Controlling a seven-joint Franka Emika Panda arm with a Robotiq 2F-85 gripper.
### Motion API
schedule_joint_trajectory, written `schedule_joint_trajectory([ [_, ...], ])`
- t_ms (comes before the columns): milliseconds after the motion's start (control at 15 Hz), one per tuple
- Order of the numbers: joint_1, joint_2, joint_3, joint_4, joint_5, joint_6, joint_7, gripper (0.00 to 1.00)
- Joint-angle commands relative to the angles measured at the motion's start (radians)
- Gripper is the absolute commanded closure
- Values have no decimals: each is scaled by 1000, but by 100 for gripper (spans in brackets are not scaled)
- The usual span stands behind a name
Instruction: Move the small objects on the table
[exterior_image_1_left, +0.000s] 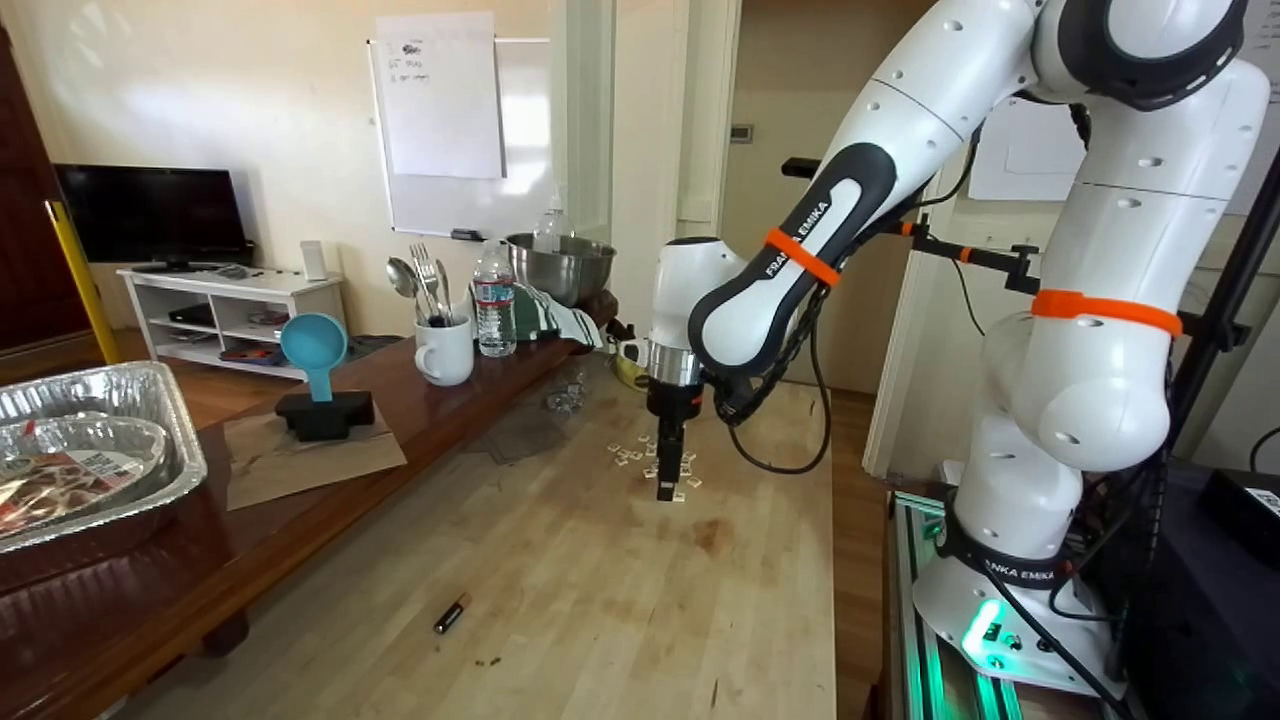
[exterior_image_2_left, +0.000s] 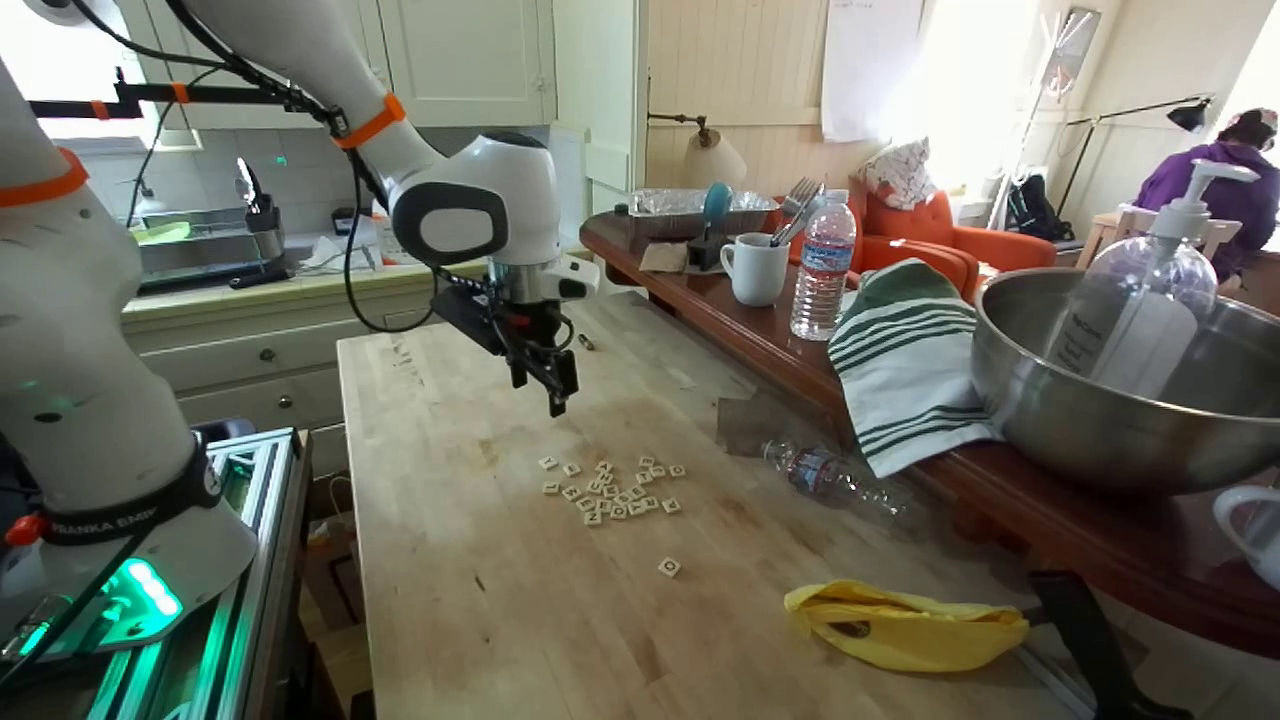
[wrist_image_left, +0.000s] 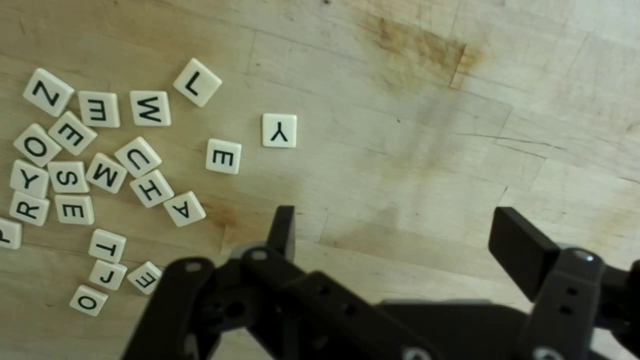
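The small objects are pale cream letter tiles, lying flat in a loose cluster on the light-brown wooden table (exterior_image_1_left: 560, 600). They show in both exterior views (exterior_image_1_left: 694, 482) (exterior_image_2_left: 619, 511). One tile (exterior_image_2_left: 669, 567) lies apart from the cluster. In the wrist view many tiles fill the left side, and a tile marked Y (wrist_image_left: 279, 130) is the nearest to the space ahead of the jaws. My gripper (wrist_image_left: 392, 225) is open, with bare table between its fingers. It also shows in both exterior views (exterior_image_1_left: 667, 492) (exterior_image_2_left: 538, 395), above the table beside the cluster. In an exterior view the arm hides some tiles.
A battery (exterior_image_1_left: 451, 613) lies on the table. A plastic bottle (exterior_image_2_left: 835, 480) and a yellow item (exterior_image_2_left: 910, 628) lie there too. A raised dark-wood counter (exterior_image_1_left: 400, 395) runs alongside, bearing a mug (exterior_image_1_left: 447, 352), an upright bottle (exterior_image_2_left: 824, 270), and a metal bowl (exterior_image_2_left: 1120, 430).
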Motion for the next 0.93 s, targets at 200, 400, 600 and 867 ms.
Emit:
schedule_joint_trajectory([
  [200,-32,27,3,14,-151,-11,123,0],
  [400,-34,53,3,22,-167,-11,130,34],
  [600,-38,91,2,33,-174,13,137,58],
  [867,-49,137,-5,49,-212,29,158,89],
])
